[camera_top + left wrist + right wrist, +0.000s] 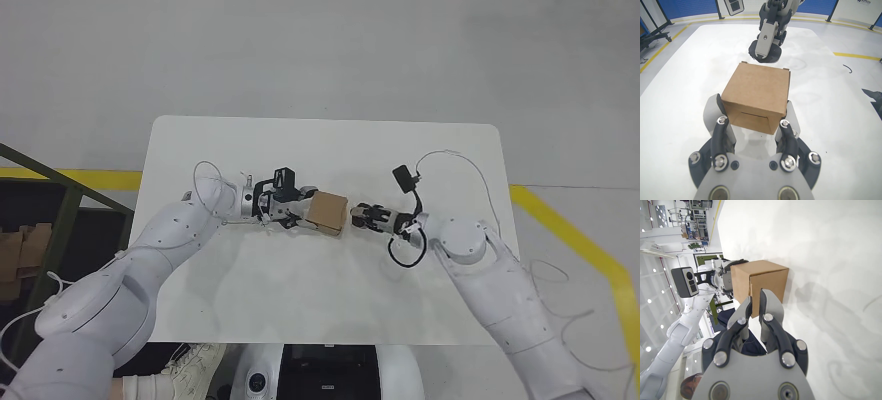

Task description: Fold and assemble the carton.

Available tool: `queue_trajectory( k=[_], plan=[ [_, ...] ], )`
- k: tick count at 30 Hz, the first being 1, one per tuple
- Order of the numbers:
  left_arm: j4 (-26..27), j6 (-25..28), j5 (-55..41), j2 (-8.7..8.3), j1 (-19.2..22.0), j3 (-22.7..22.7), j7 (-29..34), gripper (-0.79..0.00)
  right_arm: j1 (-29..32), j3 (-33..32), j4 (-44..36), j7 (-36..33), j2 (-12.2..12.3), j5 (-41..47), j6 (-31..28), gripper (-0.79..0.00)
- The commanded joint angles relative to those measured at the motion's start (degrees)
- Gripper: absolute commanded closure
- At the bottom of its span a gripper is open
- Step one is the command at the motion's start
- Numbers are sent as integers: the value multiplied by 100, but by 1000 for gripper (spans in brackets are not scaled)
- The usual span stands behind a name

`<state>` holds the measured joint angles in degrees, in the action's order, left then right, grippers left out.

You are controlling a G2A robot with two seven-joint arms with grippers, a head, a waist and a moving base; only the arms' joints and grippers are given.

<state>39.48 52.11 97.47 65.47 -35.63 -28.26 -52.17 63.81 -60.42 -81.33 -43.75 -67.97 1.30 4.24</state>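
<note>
Above the white worktop's middle hung the carton [327, 211], its open end clamped in the left claw [753, 103]; whether the right claw [755, 298] at the far end gripped it, I could not tell. Closing well probably needed a firm left hold while the right pressed that end squarely.

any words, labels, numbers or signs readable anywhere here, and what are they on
carton: plain brown card, no print on the faces that show.
table: no text, only faint scuff marks.
white board behind the table: one short dark logo word, clipped by the picture's edge, not readable in full.
grey camera box on an arm: no lettering to make out.
</note>
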Motion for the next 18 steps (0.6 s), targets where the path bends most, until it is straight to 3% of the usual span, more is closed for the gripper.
queue_trajectory(
  k=[1, 18],
  plan=[
    [-2, -2, 4, 2, -1, -2, -2, -514, -6, 5, 35, -1, -2, 0, 13, 0],
    [9, -3, 25, 10, -4, -9, -3, -514, -441, 469, 389, -139, -155, 88, -19, 0]
  ],
)
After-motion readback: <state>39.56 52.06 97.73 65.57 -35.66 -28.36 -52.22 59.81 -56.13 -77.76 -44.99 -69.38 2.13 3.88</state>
